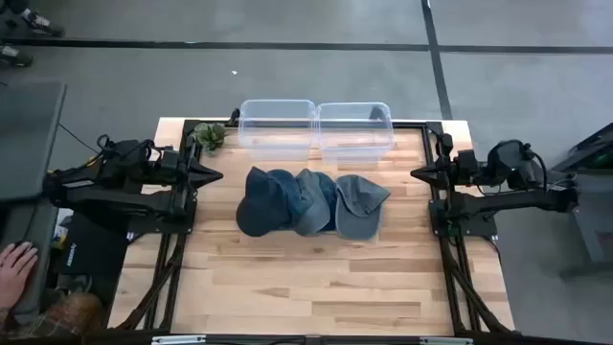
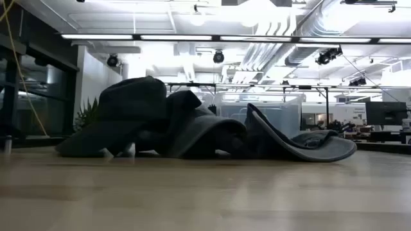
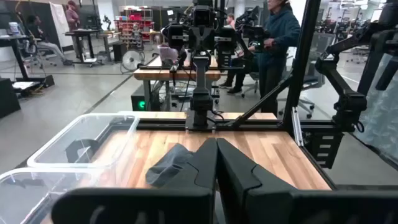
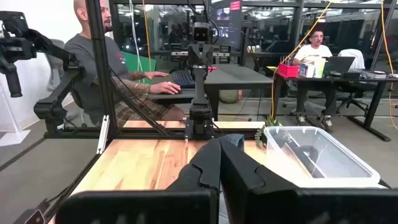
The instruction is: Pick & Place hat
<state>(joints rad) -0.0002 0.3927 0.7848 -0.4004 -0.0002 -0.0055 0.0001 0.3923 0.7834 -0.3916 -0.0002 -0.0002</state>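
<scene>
Left gripper (image 1: 213, 175), dark two-finger, is parked at the left table edge with its fingers pressed together, holding nothing; its tips point inward across the table. Right gripper (image 1: 420, 173), same build, sits mirrored at the right edge, also pinched closed and empty. Both wrist views show the fingers meeting in a closed wedge.

Task things: three soft fabric caps in an overlapping row at mid-table, between the two grippers. Dark navy cap (image 1: 259, 204) is leftmost, a blue-grey denim cap (image 1: 308, 203) lies in the middle partly over it, and a lighter grey cap (image 1: 360, 206) is rightmost, its brim (image 2: 321, 146) lying out flat toward the right in the low view. The row runs left to right, roughly on the line joining the grippers, just a little nearer the front edge than their tips.

Key relation: the navy cap lies closest to the left gripper, the grey cap closest to the right one; gaps look about equal, so neither arm has a clear edge overall. Each arm would reach straight inward for its near-end cap.

Two clear plastic bins (image 1: 316, 128) stand side by side at the far edge, just behind the caps, likely the drop spot. A small green plant (image 1: 210, 137) sits by the left bin. The light wood table (image 1: 316, 278) is bare in front. Nothing picked yet; jaws must open first.
</scene>
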